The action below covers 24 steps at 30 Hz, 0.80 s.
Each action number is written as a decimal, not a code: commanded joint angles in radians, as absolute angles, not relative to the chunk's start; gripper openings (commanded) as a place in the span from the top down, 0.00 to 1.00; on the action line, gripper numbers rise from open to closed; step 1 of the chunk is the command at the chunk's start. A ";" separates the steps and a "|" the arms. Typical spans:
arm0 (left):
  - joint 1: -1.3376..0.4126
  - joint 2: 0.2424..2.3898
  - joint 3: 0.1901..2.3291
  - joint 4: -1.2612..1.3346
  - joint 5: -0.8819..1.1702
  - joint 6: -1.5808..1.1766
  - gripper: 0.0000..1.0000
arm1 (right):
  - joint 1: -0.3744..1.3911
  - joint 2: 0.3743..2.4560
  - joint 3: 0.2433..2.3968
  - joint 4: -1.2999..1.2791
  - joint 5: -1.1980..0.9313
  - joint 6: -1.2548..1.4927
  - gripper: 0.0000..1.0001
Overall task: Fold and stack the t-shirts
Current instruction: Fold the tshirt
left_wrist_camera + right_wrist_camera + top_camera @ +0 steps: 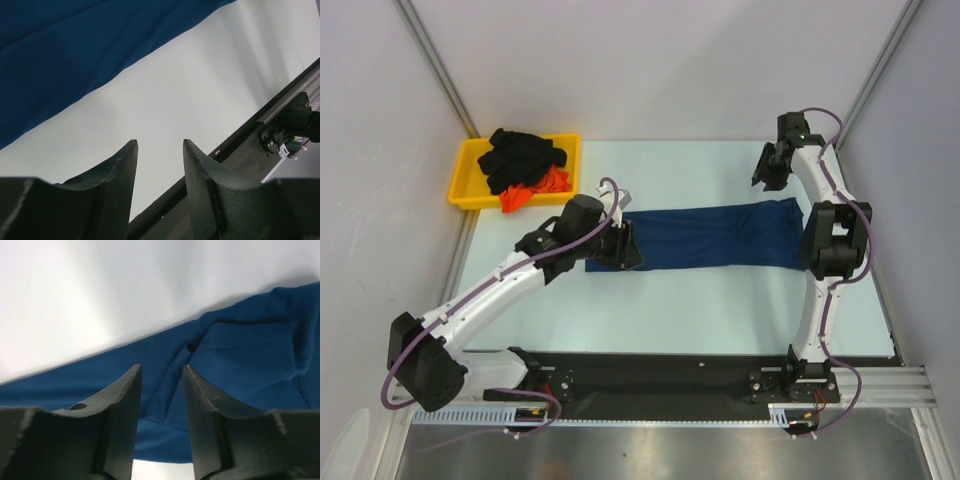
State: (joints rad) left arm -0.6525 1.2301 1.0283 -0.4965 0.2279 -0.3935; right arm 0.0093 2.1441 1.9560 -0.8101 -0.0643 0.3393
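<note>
A navy blue t-shirt, folded into a long strip, lies flat across the middle of the table; no print shows. My left gripper is at the strip's left end, open and empty; in the left wrist view only bare table shows between its fingers, with the navy cloth ahead. My right gripper hovers behind the strip's right end, open and empty; the right wrist view looks down on wrinkled navy cloth. A black t-shirt and an orange-red one lie crumpled in the tray.
The yellow plastic tray sits at the back left corner of the table. A black rail runs along the near edge and also shows in the left wrist view. White walls close in the back and both sides.
</note>
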 commanded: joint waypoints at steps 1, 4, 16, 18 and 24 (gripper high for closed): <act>-0.638 1.210 1.025 -0.451 0.294 -0.361 0.52 | -0.014 2.158 2.016 -0.876 -0.032 0.304 0.55; -0.638 1.238 1.025 -0.425 0.313 -0.367 0.51 | -0.026 2.161 2.017 -0.880 -0.101 0.270 0.46; -0.632 1.299 1.072 -0.413 0.350 -0.365 0.52 | 0.054 2.192 1.908 -0.822 -0.051 0.529 0.73; -0.623 1.283 1.057 -0.414 0.351 -0.364 0.52 | 0.055 2.203 1.919 -0.833 -0.038 0.543 0.71; -0.585 1.253 1.022 -0.416 0.364 -0.361 0.52 | 0.038 2.253 1.950 -0.879 -0.026 0.549 0.67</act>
